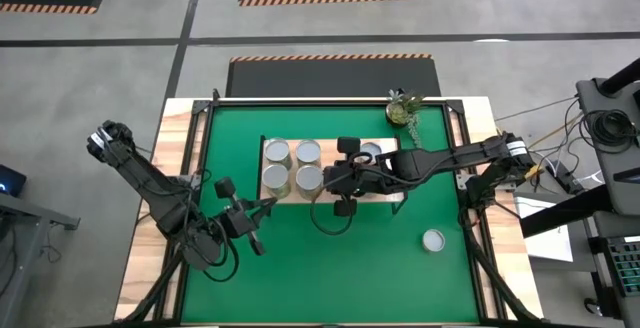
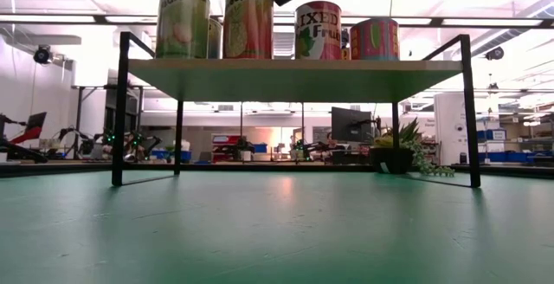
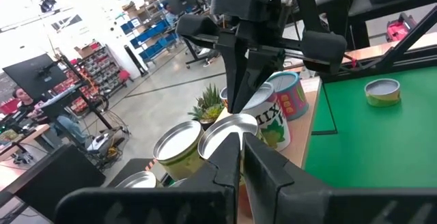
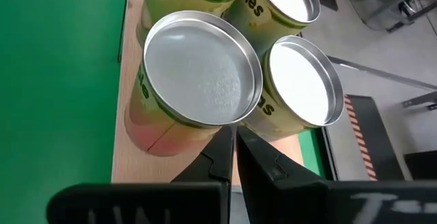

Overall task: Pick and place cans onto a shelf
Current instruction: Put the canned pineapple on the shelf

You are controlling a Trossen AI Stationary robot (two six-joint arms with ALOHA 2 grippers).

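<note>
Round metal cans (image 1: 291, 165) with shiny silver tops stand on the low light-wood shelf (image 1: 330, 199), one more (image 1: 433, 240) apart on open green mat (image 1: 330, 263); both the right gripper (image 1: 342, 176) above the shelf and the left gripper (image 1: 262, 211) beside it have their jaws closed, holding nothing.

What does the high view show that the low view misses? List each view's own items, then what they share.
Only the high view: the left gripper, shut, over the green mat in front of the shelf; a lone can on the mat.

Only the low view: the can labels, the shelf's black legs and the room behind.

Both: the shelf, cans on it, the potted plant, the right gripper, shut, above the shelf.
</note>
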